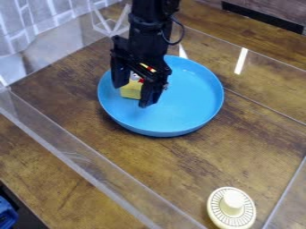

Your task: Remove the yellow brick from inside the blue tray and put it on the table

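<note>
While gripper [139,92] points down: jaws wide, straddling the brick [131,89]
brick: inside tray [191,112], left side
tray: on table [143,170]

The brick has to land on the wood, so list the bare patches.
Bare table lies left of the blue tray, and again between tray and cream ribbed disc. Crowded: the tray's left side, where the open gripper straddles the yellow brick.

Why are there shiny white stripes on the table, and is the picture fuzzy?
In the camera view, light glares off the clear acrylic walls and the glossy table; the blue tray shines faintly too. The picture is small and slightly soft, so the yellow brick under the gripper lacks detail.
</note>
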Robot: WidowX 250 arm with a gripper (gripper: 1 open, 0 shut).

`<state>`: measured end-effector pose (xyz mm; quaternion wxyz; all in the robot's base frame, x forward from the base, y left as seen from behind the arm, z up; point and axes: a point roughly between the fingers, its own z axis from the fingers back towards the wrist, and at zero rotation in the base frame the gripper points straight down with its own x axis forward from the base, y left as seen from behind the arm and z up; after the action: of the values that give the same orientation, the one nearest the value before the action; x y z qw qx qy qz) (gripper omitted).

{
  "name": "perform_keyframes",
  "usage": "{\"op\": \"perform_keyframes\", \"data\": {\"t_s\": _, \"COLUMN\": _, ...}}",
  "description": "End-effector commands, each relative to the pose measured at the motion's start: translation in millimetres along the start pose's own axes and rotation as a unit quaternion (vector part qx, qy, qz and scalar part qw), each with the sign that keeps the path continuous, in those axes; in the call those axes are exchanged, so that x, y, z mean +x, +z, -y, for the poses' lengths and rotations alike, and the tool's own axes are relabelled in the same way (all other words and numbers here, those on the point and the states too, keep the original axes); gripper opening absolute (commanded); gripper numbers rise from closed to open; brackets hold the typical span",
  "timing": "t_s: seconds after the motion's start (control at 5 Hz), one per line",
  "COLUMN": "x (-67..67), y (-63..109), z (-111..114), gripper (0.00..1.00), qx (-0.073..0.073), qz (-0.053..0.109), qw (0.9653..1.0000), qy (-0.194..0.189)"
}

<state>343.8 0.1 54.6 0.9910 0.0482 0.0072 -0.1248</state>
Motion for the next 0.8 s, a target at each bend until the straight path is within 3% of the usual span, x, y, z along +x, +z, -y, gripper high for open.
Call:
{"op": "perform_keyframes", "data": {"t_s": 0.0, "x": 11.7, "y": 12.5, "z": 2.4, "gripper": 1.0, "qx": 0.012, "qz": 0.03, "qw": 0.9993, "qy": -0.017}}
{"op": "perform_keyframes", "data": {"t_s": 0.6, "x": 17.4, "y": 8.9, "z": 1.8, "gripper": 1.0, "qx": 0.029, "qz": 0.043, "qw": 0.9976, "qy": -0.046}}
